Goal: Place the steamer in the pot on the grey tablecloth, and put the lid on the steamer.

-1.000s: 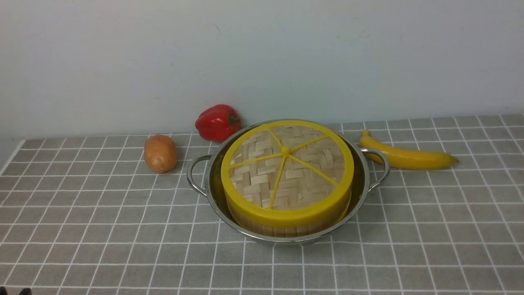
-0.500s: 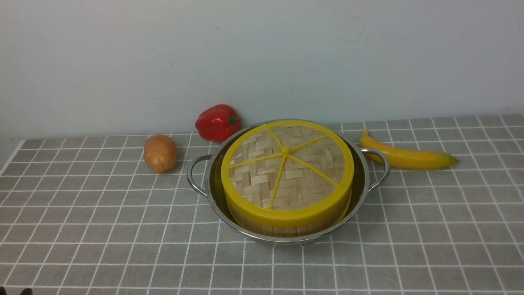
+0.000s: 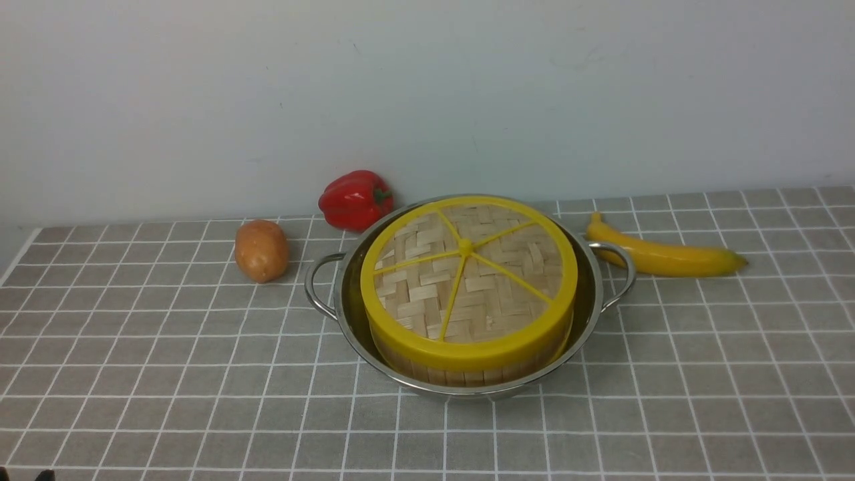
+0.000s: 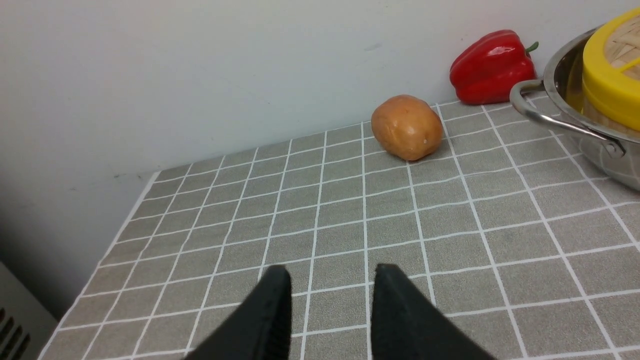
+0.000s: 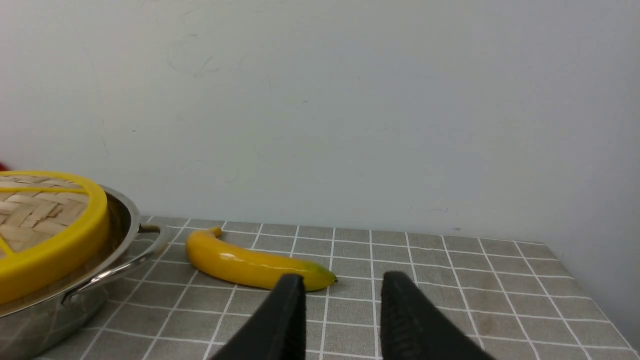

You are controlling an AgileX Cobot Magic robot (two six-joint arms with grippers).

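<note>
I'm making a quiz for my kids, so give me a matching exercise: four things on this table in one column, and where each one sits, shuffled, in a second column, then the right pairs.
Things
1. lid
2. banana
3. potato
4. steamer

Places
A. on the grey tablecloth, left of the pot
B. inside the pot
C. on top of the steamer
D. on the tablecloth, right of the pot

Pairs: 1-C, 2-D, 3-A, 4-B

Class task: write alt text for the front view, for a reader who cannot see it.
A steel pot on a grey tablecloth holds a bamboo steamer topped by its woven lid. A potato and red pepper lie left, a banana right.
</note>
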